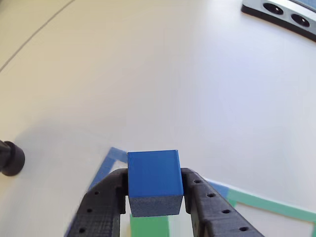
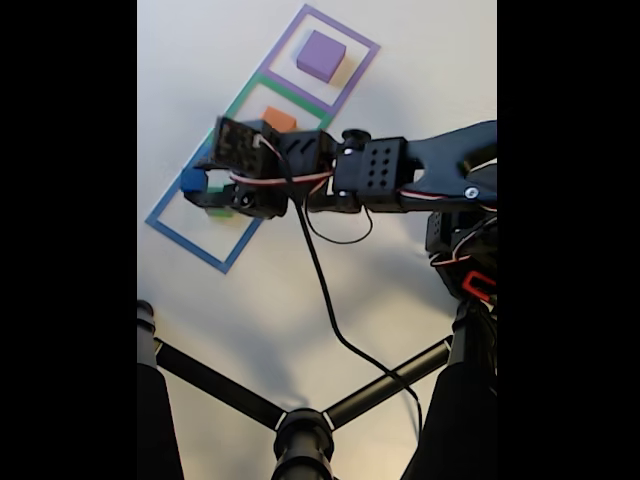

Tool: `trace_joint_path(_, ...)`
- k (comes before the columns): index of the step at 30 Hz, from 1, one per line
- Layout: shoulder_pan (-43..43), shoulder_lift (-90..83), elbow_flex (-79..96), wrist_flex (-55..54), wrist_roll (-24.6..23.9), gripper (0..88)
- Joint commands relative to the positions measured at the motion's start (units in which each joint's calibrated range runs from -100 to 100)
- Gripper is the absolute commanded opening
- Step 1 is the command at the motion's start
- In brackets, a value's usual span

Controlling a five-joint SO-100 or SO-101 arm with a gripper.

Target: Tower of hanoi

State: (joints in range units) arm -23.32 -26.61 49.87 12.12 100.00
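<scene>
In the other view we see the gripper (image 1: 155, 197) entering from the bottom edge, its two black perforated fingers (image 1: 106, 205) clenched on a blue cube (image 1: 154, 174), one finger pressed to each side. The cube's top face is bright blue and its near face looks greyer in shadow. Below and behind it we make out the blue tape outline (image 1: 109, 163) and, to the right, the green tape outline (image 1: 266, 203) on the white table (image 1: 163, 74). A patch of green shows directly under the cube, between the fingers, but we cannot tell what it is from here. A black rounded foot (image 1: 11, 158) sits at the left edge, and a dark object with two round holes (image 1: 289, 16) lies at the top right corner.

In the fixed view we see the arm (image 2: 400, 175) reaching leftwards over three taped squares in a diagonal row: blue, green and purple. The blue cube (image 2: 192, 180) is held at the gripper's tip over the blue square, with a green block (image 2: 220, 211) just beside it under the gripper. An orange block (image 2: 279, 119) sits in the green square and a purple block (image 2: 321, 55) in the purple square (image 2: 362, 42). A black cable (image 2: 325, 290) hangs from the arm towards a black tripod (image 2: 300, 430) below
</scene>
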Motion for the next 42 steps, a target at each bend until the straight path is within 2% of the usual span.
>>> trace_joint_path(1,4.60,-7.21,-18.11,30.90,0.00,0.3)
trace_joint_path(5,9.70,-6.16,-35.29,52.35,0.00,0.4)
trace_joint_path(9,15.42,-5.52,-48.64,67.81,0.00,0.4)
trace_joint_path(14,24.42,-5.92,-59.18,78.98,0.00,0.3)
trace_joint_path(20,33.34,-8.57,-63.46,84.80,0.00,0.3)
trace_joint_path(29,44.25,-11.85,-63.55,86.02,0.00,0.1)
trace_joint_path(32,47.37,-13.06,-59.00,82.62,0.00,0.1)
trace_joint_path(38,50.50,-15.94,-38.83,62.30,0.00,0.1)
trace_joint_path(42,50.80,-16.18,-24.29,44.82,0.00,0.1)
